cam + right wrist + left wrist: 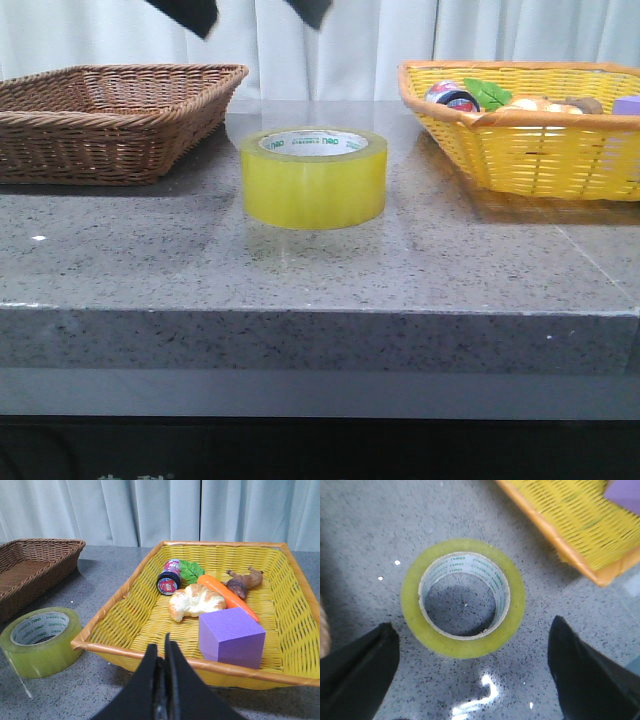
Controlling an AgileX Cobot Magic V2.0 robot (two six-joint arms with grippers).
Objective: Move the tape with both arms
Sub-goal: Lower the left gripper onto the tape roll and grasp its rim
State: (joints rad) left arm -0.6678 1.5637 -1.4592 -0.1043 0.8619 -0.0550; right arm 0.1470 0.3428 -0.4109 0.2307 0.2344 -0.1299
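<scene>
Yellow translucent tape (314, 177), white core, flat

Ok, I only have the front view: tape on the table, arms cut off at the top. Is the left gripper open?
Observer: Yes. The left gripper is open, one finger on each side of the tape, not touching it.
Operator: And the right one?
Observer: The right gripper is shut and empty, pointing at the yellow basket.
Operator: Anything in the basket that its wall hides from me?
Observer: A carrot, lying beside a bread roll.
</scene>
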